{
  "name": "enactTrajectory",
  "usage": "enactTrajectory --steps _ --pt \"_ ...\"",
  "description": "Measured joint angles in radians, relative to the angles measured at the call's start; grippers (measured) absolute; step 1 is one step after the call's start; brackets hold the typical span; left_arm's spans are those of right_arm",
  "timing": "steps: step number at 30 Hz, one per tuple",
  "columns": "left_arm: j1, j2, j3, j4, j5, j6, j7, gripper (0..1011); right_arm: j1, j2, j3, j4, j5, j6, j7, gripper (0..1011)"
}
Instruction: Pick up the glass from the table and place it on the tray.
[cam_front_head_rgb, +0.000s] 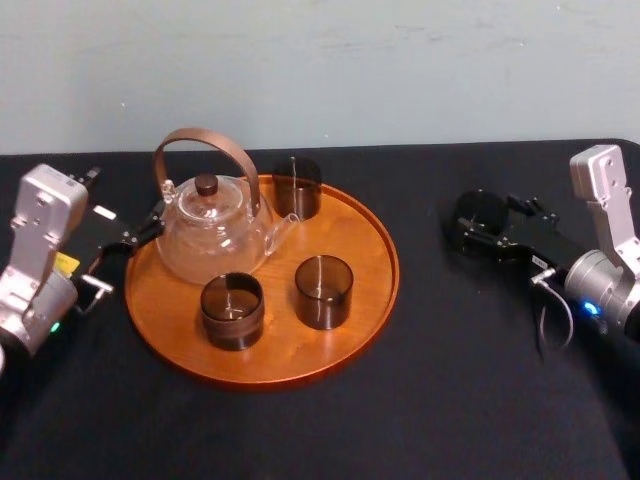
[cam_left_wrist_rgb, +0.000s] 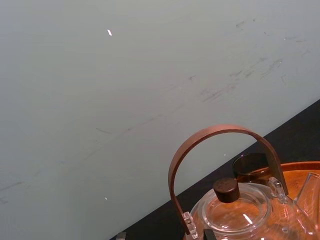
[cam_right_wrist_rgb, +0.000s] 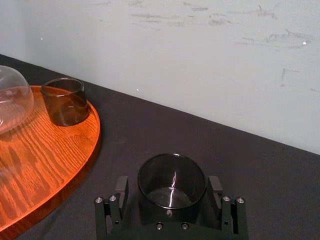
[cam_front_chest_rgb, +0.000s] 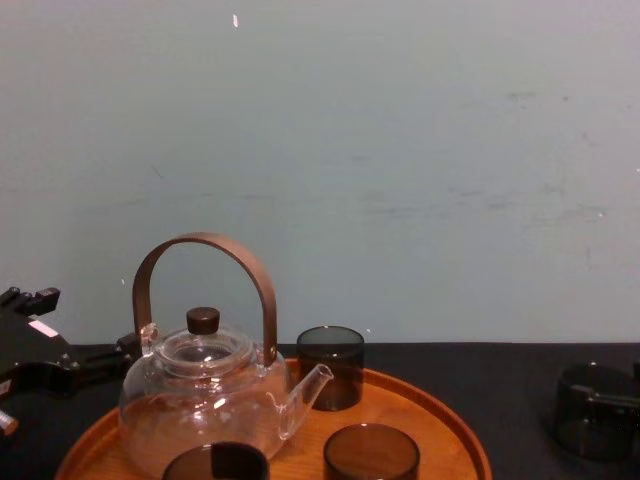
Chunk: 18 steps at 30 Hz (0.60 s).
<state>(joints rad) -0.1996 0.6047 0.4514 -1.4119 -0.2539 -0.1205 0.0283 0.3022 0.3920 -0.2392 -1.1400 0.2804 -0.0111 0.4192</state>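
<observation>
Widest of all, the matte black table (cam_front_head_rgb: 450, 400). On it, toward the left, the round wooden tray (cam_front_head_rgb: 375, 290), carrying a clear teapot (cam_front_head_rgb: 210, 232) with a brown hoop handle. Also on the tray: a rear glass (cam_front_head_rgb: 297, 188), a front-left glass (cam_front_head_rgb: 232, 310) and a front-right glass (cam_front_head_rgb: 323, 291).

Well to the right of the tray, standing on the bare table, the glass (cam_front_head_rgb: 480, 213) to be moved. Around it, the right tool (cam_right_wrist_rgb: 169, 186), fingers (cam_right_wrist_rgb: 122, 186) set on either side with a narrow gap at each wall. Spread wide, then, and gripping nothing. Probably resting on the table rather than lifted, though the head view is too dark there to be sure.

Parked by the tray's left rim near the teapot, the left tool (cam_front_head_rgb: 135, 238), taking no part.

Judged as the grasp step, at the point of closing. Next: squeeze gently on smooth, slippery walls, lift straight up, carry leftward over the raised rim, and set down on open wood at the tray's right side, clear of the front-right glass.
</observation>
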Motion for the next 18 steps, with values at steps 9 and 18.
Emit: enactTrajectory --steps 9,18 --pt "0.0 0.0 0.0 0.0 0.0 0.0 0.0 1001 0.01 -0.005 -0.003 0.016 -0.005 0.001 0.001 1002" --pt "0.0 0.0 0.0 0.0 0.0 0.0 0.0 1001 0.021 -0.009 -0.008 0.032 -0.006 -0.004 0.009 1002"
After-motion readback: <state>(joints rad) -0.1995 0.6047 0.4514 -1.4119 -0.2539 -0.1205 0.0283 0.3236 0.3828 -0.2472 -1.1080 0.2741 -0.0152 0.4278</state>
